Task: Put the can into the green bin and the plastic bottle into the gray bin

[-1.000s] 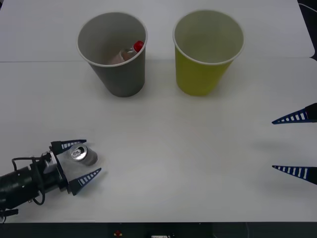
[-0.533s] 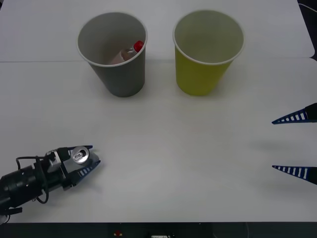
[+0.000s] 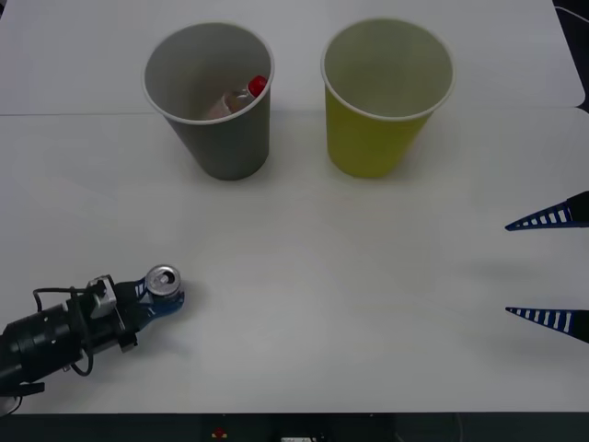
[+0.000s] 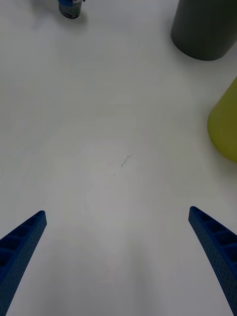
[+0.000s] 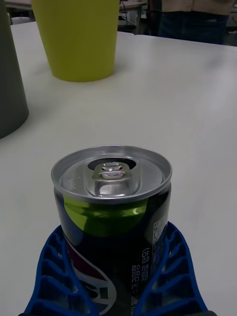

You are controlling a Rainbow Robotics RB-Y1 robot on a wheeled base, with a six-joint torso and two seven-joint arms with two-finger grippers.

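The silver can (image 3: 164, 280) stands upright near the table's front left corner, with my left gripper (image 3: 163, 295) shut on its body. In the left wrist view the blue fingers (image 5: 170, 266) press both sides of the can (image 5: 112, 207). I cannot tell whether it rests on the table or hangs just above it. The plastic bottle (image 3: 241, 96), with its red cap, lies inside the gray bin (image 3: 213, 143) at the back left. The green bin (image 3: 375, 138) stands upright to the right of it. My right gripper (image 3: 508, 269) waits open at the right edge, holding nothing.
The white table (image 3: 313, 276) lies bare between the can and the two bins. Its front edge runs just below my left arm. The right wrist view takes in the gray bin (image 4: 205, 27), the green bin (image 4: 224, 126) and a small dark mark (image 4: 124, 160) on the table.
My left gripper's fingers have closed from open around the can to shut on it, and the wrist has turned. The right arm has not moved.
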